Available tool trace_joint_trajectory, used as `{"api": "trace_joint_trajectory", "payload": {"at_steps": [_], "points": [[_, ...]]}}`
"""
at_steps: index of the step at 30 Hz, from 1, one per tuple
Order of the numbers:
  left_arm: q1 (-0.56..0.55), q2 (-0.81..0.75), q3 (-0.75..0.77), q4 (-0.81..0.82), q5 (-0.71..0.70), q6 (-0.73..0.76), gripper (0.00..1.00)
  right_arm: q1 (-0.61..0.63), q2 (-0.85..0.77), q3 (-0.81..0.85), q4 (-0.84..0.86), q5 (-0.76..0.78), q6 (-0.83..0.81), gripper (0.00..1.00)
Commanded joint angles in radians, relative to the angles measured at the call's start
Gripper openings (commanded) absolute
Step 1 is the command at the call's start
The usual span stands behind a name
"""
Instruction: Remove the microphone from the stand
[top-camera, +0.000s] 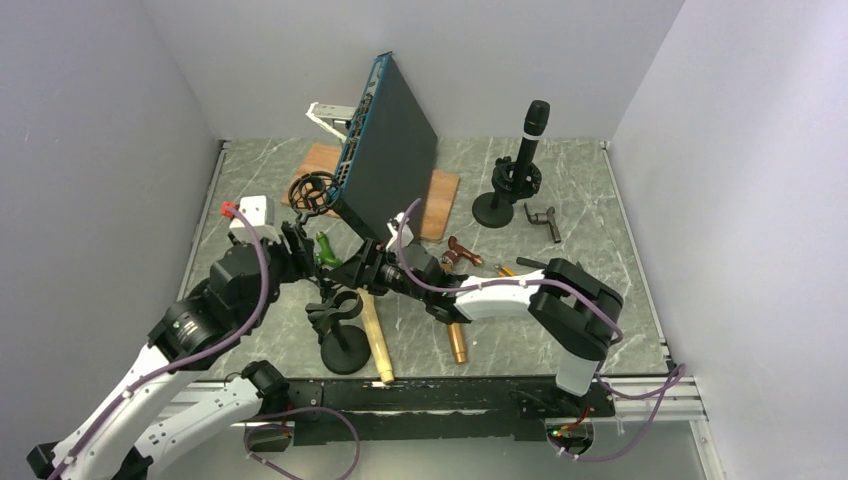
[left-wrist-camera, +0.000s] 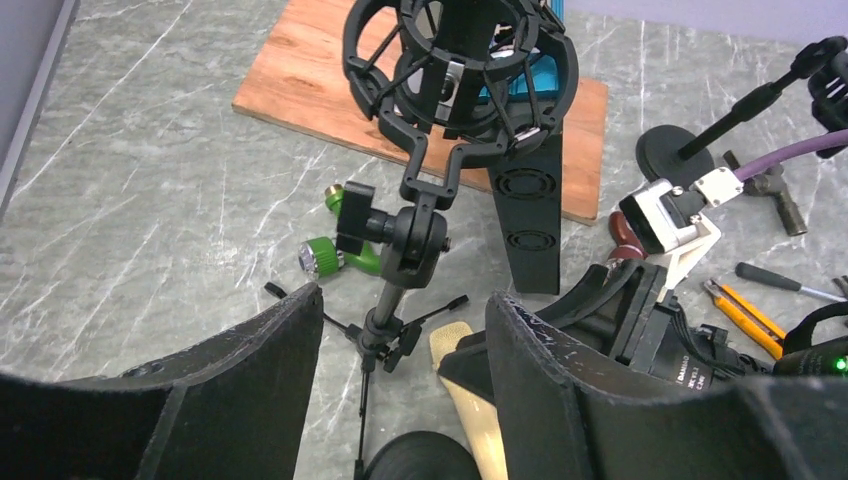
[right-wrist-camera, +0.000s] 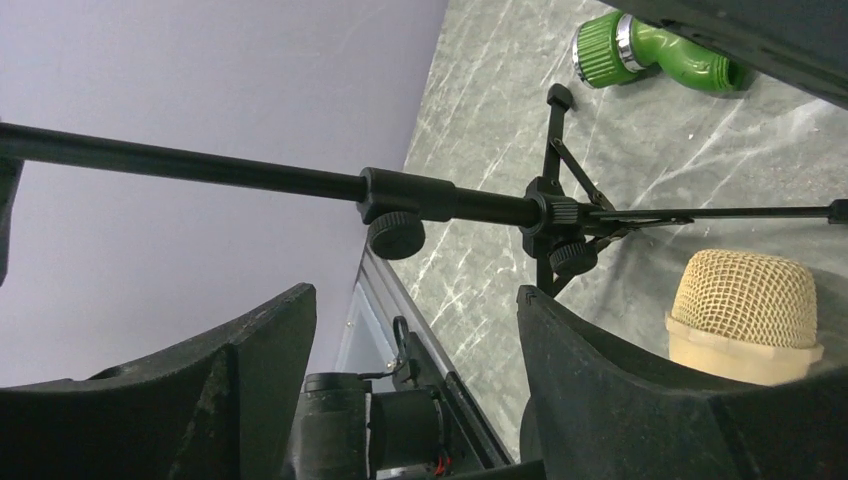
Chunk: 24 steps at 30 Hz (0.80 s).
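Leaning upright on a wood board (top-camera: 443, 200), a blue-edged black box (top-camera: 390, 150) fills the middle of the table (top-camera: 620, 230) and rises right behind the shock mount (left-wrist-camera: 460, 80). A green knob (left-wrist-camera: 335, 255) lies on the table by the tripod stand (left-wrist-camera: 415, 235) that carries the mount. To the right sit a brass fitting (top-camera: 458, 342) and an orange tool (left-wrist-camera: 745, 310). At the back a black mic (top-camera: 535, 125) stands upright on a round-based stand (top-camera: 495, 210). A second round base (top-camera: 345, 352) with a clip stands near the front edge.

The microphone (top-camera: 377, 345) is beige and lies flat on the table, outside the mount and just beside that second base. Its mesh head (right-wrist-camera: 745, 300) is close to one finger of the right gripper (right-wrist-camera: 415, 295). That gripper's jaws are spread with nothing between them, and the tripod's pole crosses just past their tips. The left gripper (left-wrist-camera: 403, 297) is also spread wide and grips nothing. It frames the pole from the other side, with the microphone low between its fingers, nearer the right one.
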Motion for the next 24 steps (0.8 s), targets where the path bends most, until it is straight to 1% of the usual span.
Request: {"api": "trace_joint_trajectory", "payload": {"at_steps": [1,4,7,12,14,18,24], "points": [[0.019,0.008,-0.037,0.117,0.005,0.07,0.63,0.012,0.05,0.065,0.081,0.021,0.013,0.74],[0.05,0.015,-0.058,0.142,0.011,0.075,0.63,0.021,0.068,0.088,0.077,0.034,0.008,0.74],[0.104,0.019,-0.086,0.163,0.031,0.063,0.6,0.03,0.077,0.101,0.077,0.07,0.0,0.73],[0.191,0.03,-0.136,0.21,0.13,0.043,0.55,0.046,0.111,0.133,0.081,0.083,-0.005,0.7],[0.197,0.042,-0.147,0.222,0.154,0.039,0.53,0.049,0.13,0.142,0.091,0.083,-0.001,0.69],[0.199,0.055,-0.167,0.248,0.185,0.037,0.52,0.054,0.136,0.153,0.077,0.093,-0.01,0.68],[0.198,0.033,-0.205,0.267,0.218,0.041,0.57,0.056,0.106,0.116,0.077,0.106,-0.029,0.68]]}}
